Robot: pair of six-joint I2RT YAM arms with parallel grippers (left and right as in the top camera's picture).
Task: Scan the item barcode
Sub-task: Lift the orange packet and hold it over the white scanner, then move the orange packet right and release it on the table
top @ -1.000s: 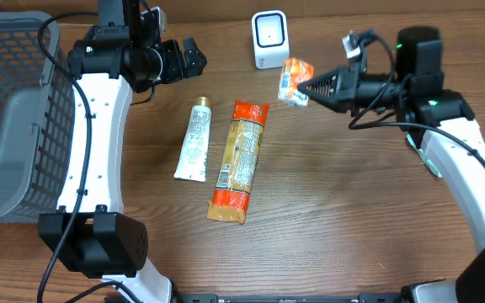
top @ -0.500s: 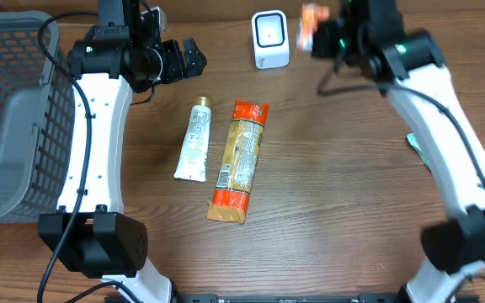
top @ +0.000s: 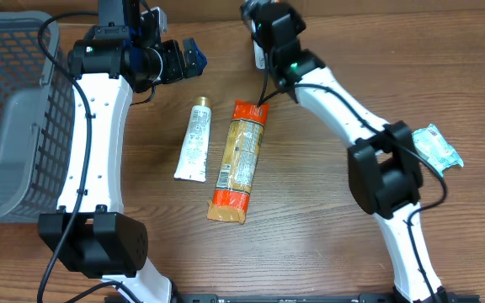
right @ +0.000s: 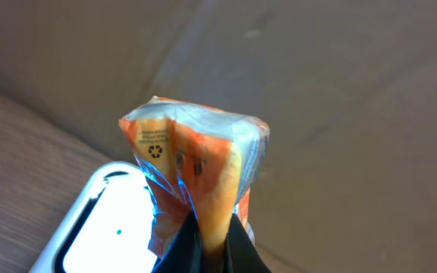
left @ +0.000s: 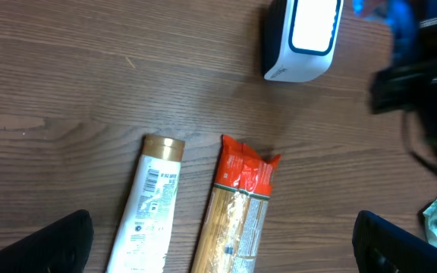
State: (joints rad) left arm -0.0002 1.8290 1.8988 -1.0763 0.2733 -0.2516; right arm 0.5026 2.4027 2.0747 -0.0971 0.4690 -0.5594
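**Packet up at the scanner, read not confirmed**

The pick is done. My right gripper (right: 207,239) is pinched shut on the bottom edge of the orange packet (right: 196,167) and holds it upright, off the table (top: 327,219). In the right wrist view the packet hangs just above and beside the scanner (right: 97,220), whose window glows white at lower left. I'd call the carry done too, since the item is at the reader.

What's left is the scan itself. I can't see a barcode on the packet — the face toward the wrist camera shows only a recycling mark and crumpled foil. I can't tell which face points at the window, and nothing shows a successful read. I'd expect to tilt or turn the packet until the code faces the glass.

From overhead, the right arm reaches across the top of the table and covers both the scanner and the packet, so that view doesn't help.

My left gripper (top: 190,57) sits idle, spread wide with nothing in it, up near the basket (top: 7,50).

Untouched on the table are a tube (top: 194,139), a pasta pack (top: 240,160) just beside it, and a teal packet (top: 436,145) well off to the right. Whether those need scanning as well, the task line doesn't say.
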